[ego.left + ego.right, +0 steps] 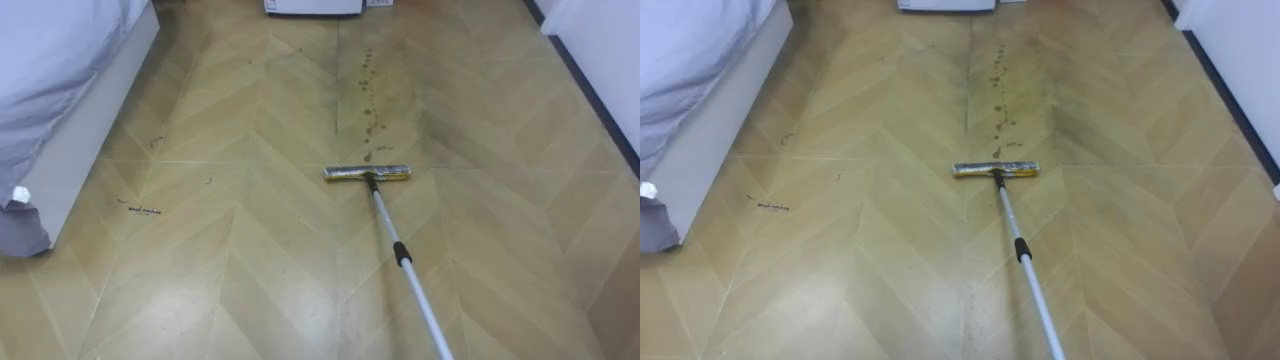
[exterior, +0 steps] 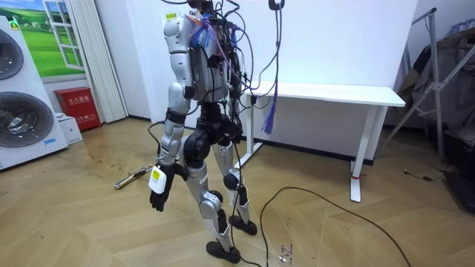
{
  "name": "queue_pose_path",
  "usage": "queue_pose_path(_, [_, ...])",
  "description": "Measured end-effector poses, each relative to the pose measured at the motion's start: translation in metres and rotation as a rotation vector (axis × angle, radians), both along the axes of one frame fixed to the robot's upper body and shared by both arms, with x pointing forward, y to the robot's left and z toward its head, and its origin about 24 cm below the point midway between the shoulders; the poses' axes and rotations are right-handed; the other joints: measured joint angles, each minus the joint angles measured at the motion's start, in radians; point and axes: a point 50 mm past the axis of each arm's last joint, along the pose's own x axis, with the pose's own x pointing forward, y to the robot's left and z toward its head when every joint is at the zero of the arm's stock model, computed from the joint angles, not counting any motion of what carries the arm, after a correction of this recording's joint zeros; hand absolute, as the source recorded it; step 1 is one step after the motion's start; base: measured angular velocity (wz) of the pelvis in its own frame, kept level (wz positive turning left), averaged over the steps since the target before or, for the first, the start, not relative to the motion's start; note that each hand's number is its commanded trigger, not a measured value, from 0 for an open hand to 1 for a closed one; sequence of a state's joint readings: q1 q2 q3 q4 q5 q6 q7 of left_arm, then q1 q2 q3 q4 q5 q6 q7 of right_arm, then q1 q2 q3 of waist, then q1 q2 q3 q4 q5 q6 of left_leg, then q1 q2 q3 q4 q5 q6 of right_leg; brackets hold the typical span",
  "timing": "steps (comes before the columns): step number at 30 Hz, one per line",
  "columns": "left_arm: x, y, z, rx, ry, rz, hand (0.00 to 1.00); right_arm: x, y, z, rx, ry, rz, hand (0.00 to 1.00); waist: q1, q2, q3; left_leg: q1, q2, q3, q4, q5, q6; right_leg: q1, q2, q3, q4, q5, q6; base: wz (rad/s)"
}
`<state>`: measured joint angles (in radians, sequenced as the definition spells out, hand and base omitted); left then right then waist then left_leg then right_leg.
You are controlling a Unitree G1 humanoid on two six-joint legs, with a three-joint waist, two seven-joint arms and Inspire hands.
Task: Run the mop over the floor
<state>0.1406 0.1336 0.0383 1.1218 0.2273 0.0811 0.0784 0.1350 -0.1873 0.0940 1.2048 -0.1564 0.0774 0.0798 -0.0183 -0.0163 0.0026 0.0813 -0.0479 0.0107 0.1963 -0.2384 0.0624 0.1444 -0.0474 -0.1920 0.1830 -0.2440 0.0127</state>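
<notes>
A mop lies with its flat yellowish head (image 1: 367, 173) on the herringbone wood floor, straight ahead of me. Its silver handle (image 1: 405, 262), with a black collar, runs back toward the lower right and off the picture. Just beyond the head, a trail of brown stains (image 1: 370, 100) leads away from me. In the room view the mop head (image 2: 130, 178) rests on the floor at the room view's left of my legs, near the stains (image 2: 96, 156). My left hand (image 2: 158, 194) hangs beside my thigh with relaxed fingers, holding nothing.
A bed with a grey-white cover (image 1: 60, 90) borders the floor on my left. A white wall with a dark skirting (image 1: 600, 60) runs along the right, and a white appliance (image 1: 313, 7) stands far ahead. Small debris (image 1: 145, 210) lies near the bed. A white desk (image 2: 334, 93) stands behind me.
</notes>
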Motion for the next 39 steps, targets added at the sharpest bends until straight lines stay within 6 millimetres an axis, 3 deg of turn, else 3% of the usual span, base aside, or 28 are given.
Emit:
queue_pose_path(23, [-0.005, 0.003, 0.0, -0.013, 0.01, 0.034, 0.0, 0.004, -0.003, 0.001, 0.024, 0.015, -0.001, 1.0, -0.001, 0.007, 0.0004, -0.016, 0.004, 0.016, 0.009, 0.0, 0.0, -0.028, -0.001, 0.002, 0.009, 0.0, 0.0, 0.0])
queue_pose_path(32, [-0.005, 0.0, -0.001, -0.036, 0.031, 0.017, 0.0, 0.005, -0.01, 0.002, 0.018, 0.027, -0.017, 1.0, -0.002, 0.033, -0.0071, -0.048, 0.005, 0.026, 0.01, 0.0, 0.0, -0.073, -0.002, 0.007, 0.021, 0.001, -0.001, -0.03])
queue_pose_path(35, [0.001, 0.0, 0.0, -0.037, 0.015, 0.011, 0.0, 0.009, -0.012, 0.003, 0.013, 0.009, -0.018, 1.0, -0.002, 0.038, -0.0108, -0.09, 0.005, 0.028, 0.027, 0.001, 0.0, -0.11, -0.002, 0.01, 0.024, 0.001, -0.002, 0.0])
queue_pose_path(39, [0.017, -0.001, 0.001, -0.04, -0.028, 0.002, 0.0, 0.019, -0.012, 0.004, 0.009, -0.025, -0.039, 1.0, -0.001, 0.038, -0.0076, -0.146, 0.007, 0.029, 0.028, 0.01, -0.003, -0.17, -0.001, 0.012, 0.031, 0.006, -0.007, -0.01])
